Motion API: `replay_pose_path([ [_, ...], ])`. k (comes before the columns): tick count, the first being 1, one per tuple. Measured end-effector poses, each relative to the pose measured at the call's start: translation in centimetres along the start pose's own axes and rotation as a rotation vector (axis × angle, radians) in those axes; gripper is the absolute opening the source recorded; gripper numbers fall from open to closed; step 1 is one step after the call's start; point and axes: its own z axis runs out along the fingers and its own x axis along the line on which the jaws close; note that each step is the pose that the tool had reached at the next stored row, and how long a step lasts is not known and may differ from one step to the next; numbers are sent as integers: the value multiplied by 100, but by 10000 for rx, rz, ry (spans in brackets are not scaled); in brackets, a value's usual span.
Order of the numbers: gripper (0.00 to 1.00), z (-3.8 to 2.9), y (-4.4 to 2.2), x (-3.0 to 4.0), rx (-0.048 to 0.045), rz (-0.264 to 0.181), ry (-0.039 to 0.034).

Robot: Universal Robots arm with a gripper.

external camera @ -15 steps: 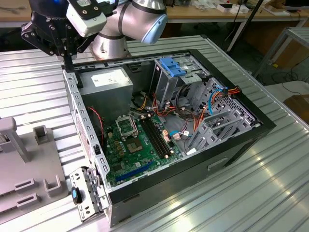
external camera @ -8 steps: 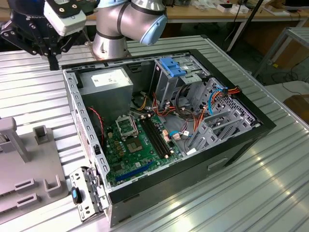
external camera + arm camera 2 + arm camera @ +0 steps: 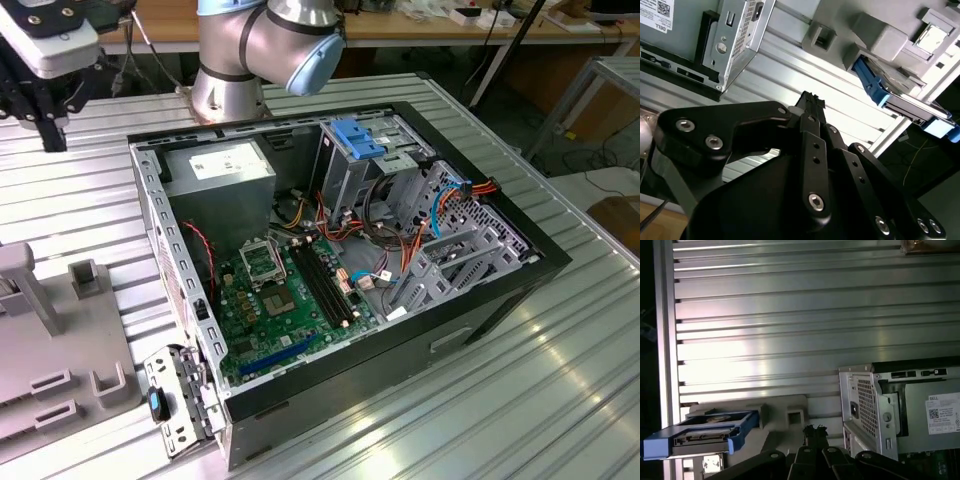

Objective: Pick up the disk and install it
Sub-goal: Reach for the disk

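**A:** Blue plastic rail round a dark grey metal body: item 1, the disk. Location?

**B:** Seated in the grey fixture on the ribbed aluminium table. Not in the computer case.

**A:** Item 2, the gripper. Condition?

**B:** Black fingers, tips meeting, nothing between them. Clear of the table.

**A:** Bearing of item 1 from item 2?

**B:** In both wrist views the tips aim at bare table between the 2 objects, with the disk on 1 flank and the case on the opposite. Disk and tips are well apart, with no contact.

**A:** Long axis?

**B:** Roughly along the table's ribs, by my judgement. It appears to lie flat, 1 end reaching toward the table's edge.
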Motion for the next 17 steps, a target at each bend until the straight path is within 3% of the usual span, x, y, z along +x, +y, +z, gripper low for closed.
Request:
replay_pose_path([
  [6,11,-7,-26,327,-1,-21,0],
  [11,11,-5,-30,378,-12,-520,23],
  [14,11,-9,-43,534,-13,-546,25],
  [17,11,-17,-67,843,-14,-546,23],
])
